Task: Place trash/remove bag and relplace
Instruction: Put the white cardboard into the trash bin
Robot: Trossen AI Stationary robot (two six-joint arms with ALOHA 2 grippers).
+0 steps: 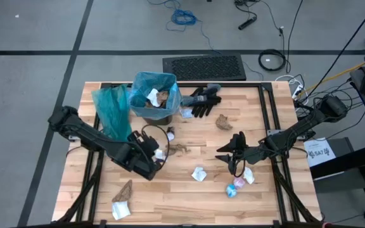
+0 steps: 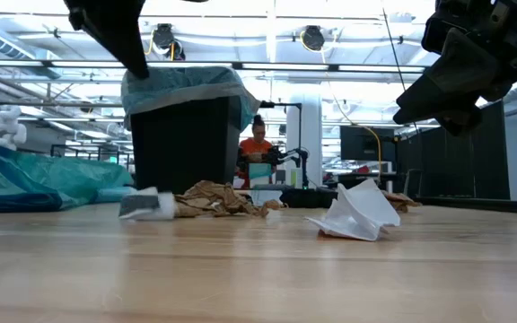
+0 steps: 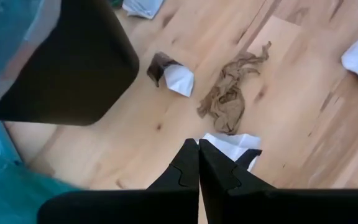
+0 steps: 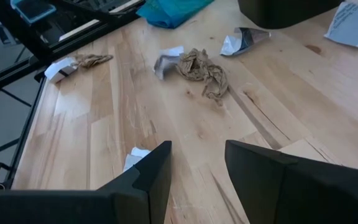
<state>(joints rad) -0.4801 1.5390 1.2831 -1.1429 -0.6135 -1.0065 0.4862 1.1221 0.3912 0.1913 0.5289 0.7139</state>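
The left gripper (image 3: 198, 163) has its fingers pressed together with nothing visibly between them, hanging above the worktop (image 1: 189, 190). Just under and beside its tips lies a white paper scrap (image 3: 232, 144), and a little ahead of it a crumpled brown paper (image 3: 229, 93). Further ahead, beside the black bin (image 1: 154, 101), sits a small dark-and-white scrap (image 3: 171, 73). The bin, lined with a blue bag (image 1: 146, 83), already holds some paper and stands just beyond this gripper; a loose teal bag (image 1: 111, 107) lies next to it.

The right gripper (image 1: 228, 156) hovers over the worktop with its fingers moderately apart, holding nothing. Near it lie a white scrap (image 1: 199, 173), another white scrap (image 1: 248, 175) and two shiny wrappers, one blue and one pink. A brown scrap (image 1: 223, 121) sits farther off, near the black gloves (image 1: 203, 101). More paper (image 1: 122, 196) lies at the worktop's near corner, on the near side of the left gripper.
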